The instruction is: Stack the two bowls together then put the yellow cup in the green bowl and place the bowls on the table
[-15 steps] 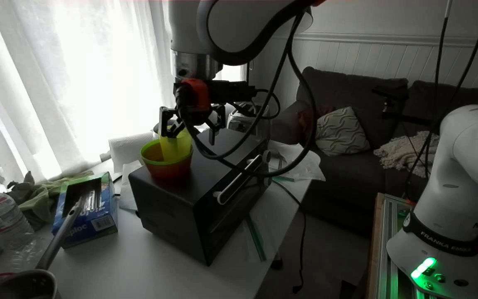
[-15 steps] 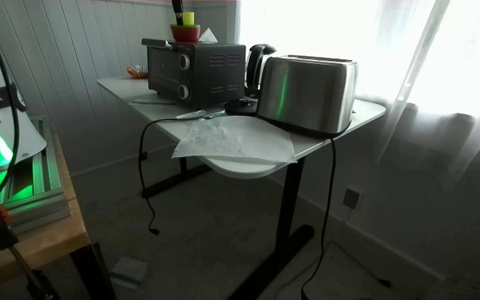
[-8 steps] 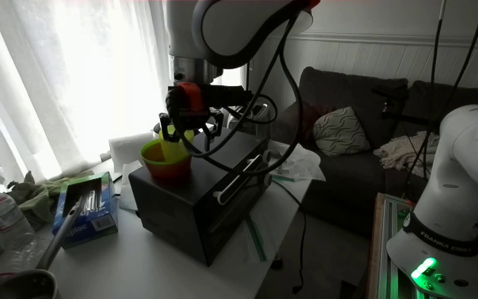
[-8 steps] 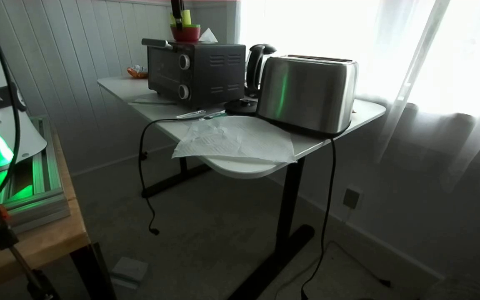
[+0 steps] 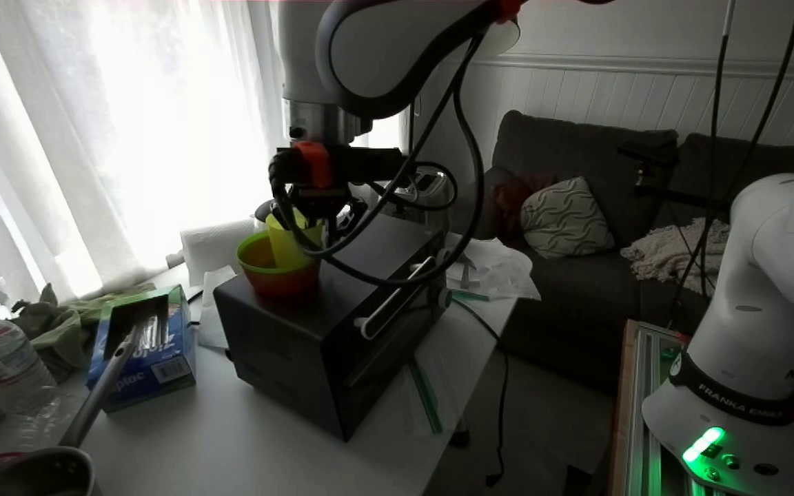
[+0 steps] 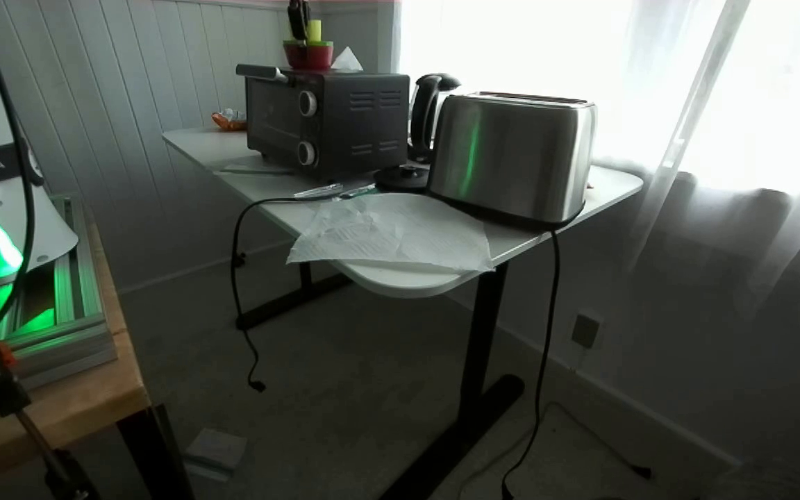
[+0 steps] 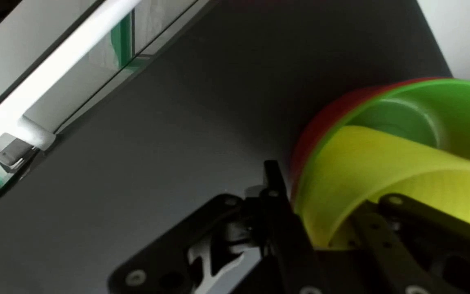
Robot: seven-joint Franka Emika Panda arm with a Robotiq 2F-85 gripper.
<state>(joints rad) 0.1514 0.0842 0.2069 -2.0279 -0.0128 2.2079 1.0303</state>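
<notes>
The green bowl (image 7: 406, 122) sits nested in the pink bowl (image 7: 333, 115), which looks reddish here. Both rest on top of the black toaster oven (image 5: 287, 358), above the pale table (image 5: 245, 441). Inside the green bowl the yellow cup (image 7: 365, 157) leans against the near wall. My gripper (image 7: 318, 188) straddles that wall: one finger is inside the cup, while the opposite finger (image 7: 273, 175) stands along the outside of the bowls. The inner fingertip is hidden by the cup. Jaws have drawn close, with a gap still showing; whether they grip is not visible.
The oven's white handle (image 5: 397, 296) juts from its front. A Ziploc box (image 5: 156, 372) and a pan (image 5: 32, 472) stand on the table; the steel toaster (image 6: 511, 160) and kettle (image 6: 428, 114) are beyond the oven. My cable loops (image 5: 473, 241) hang beside the gripper.
My gripper has come down a little over the cup's rim, and its jaws have moved from wide to nearly together. Bowls and cup have shifted very slightly toward the outer finger.
</notes>
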